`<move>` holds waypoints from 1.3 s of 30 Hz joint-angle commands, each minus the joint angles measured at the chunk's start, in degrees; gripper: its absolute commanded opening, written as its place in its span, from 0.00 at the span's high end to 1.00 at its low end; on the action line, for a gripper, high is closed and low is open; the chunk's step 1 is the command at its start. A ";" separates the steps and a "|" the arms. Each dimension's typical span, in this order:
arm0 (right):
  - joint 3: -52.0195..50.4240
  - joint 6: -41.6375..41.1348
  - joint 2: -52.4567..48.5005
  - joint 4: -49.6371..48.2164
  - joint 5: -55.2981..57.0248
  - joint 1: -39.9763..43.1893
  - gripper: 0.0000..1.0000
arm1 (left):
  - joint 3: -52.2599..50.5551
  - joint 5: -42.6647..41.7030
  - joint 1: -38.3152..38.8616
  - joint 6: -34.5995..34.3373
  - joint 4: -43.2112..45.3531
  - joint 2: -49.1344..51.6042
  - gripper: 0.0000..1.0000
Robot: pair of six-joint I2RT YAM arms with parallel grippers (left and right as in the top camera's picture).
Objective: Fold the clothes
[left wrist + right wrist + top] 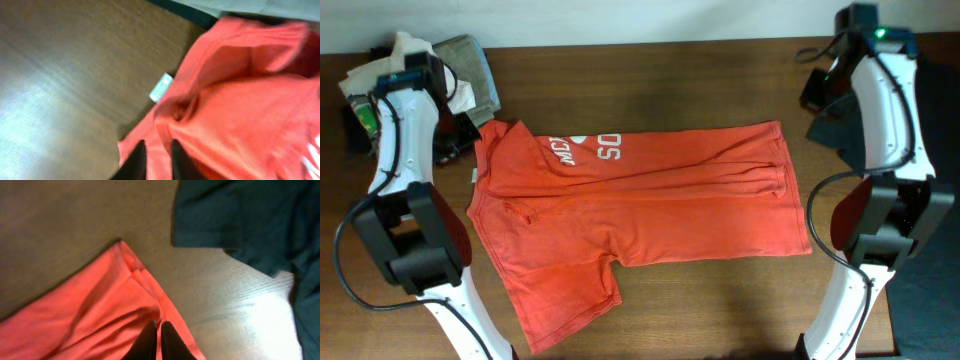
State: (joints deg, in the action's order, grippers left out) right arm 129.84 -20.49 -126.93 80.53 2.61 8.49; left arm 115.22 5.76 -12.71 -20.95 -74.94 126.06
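The orange-red T-shirt (650,200) lies spread across the table, neck end left and hem right, with white lettering (590,148) showing near the top left. A small white label (475,178) sticks out at its left edge. In the left wrist view my left gripper (157,160) is barely open and empty above the T-shirt (240,115) near the label (161,87); this view is blurred. In the right wrist view my right gripper (160,330) is empty above the puckered hem of the T-shirt (75,315), a little in from its corner (121,244).
A white shirt with a green mark (365,100) and a khaki-grey garment (470,60) lie at the back left. A dark green cloth (250,220) lies right of the hem, at the table's right side (830,130). Bare wood (670,70) shows behind the T-shirt.
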 commanded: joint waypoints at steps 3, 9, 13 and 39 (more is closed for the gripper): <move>12.66 0.07 0.85 11.56 0.85 0.15 0.92 | 10.80 -1.44 0.90 -0.20 -11.06 -0.39 0.80; 14.86 0.07 9.86 16.81 0.66 0.09 0.91 | 13.88 -1.29 5.01 -0.17 -15.26 -9.27 0.80; 14.78 0.11 15.26 16.81 0.57 -0.66 0.91 | 13.86 1.81 8.07 -0.17 -15.82 -17.22 0.79; -33.88 -5.49 32.59 1.42 7.13 -9.92 0.01 | -53.77 -5.11 19.58 -10.43 -1.36 -49.03 0.01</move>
State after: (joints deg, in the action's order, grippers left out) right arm 97.56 -24.80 -94.96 82.46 8.14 -1.32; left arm 70.76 5.13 6.70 -27.86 -80.40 76.14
